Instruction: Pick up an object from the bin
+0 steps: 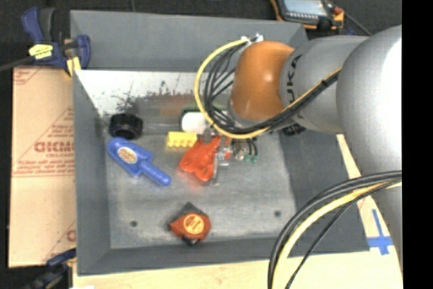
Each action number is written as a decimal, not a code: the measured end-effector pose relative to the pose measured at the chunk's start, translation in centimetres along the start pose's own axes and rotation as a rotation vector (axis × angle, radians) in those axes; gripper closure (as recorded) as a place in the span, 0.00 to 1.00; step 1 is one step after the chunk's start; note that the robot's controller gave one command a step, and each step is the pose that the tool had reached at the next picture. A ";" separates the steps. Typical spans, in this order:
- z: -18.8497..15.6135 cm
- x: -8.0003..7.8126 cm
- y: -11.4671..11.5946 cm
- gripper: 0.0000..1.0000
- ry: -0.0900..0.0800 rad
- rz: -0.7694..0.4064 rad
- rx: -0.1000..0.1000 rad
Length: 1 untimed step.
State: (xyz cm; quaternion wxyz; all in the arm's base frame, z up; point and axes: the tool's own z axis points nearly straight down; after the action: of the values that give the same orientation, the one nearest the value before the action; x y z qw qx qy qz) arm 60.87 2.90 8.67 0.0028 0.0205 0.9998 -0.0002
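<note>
Hanging low over the middle of the bin (260, 194), the claw (220, 158) sits at the right edge of an orange, see-through plastic piece (195, 162), under the arm's orange wrist cover and its loops of cable. Those parts hide the tip, so I cannot tell whether the claw is spread or pressed together, nor whether it is touching the orange piece or only just beside it. That piece looks like the likely pick, lying mid-bin with a yellow studded block (181, 139) touching or nearly touching its upper left and a white rounded thing (192, 121) beyond that. A small green item (251, 156) lies just to the claw's right. To do this step well, I judge the claw should centre over the orange piece's body rather than its edge, close across its narrower span, and keep clear of the yellow block so the two do not lift together. The blue handled tool (137, 161), the black ring (126, 125) and the orange tape measure (189, 225) lie well apart.
</note>
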 end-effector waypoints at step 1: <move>0.8 1.9 0.9 0.00 0.001 0.018 -0.005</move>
State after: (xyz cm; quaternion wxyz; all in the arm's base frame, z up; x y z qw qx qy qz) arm 58.97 3.90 7.90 0.0024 0.0294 0.9996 0.0022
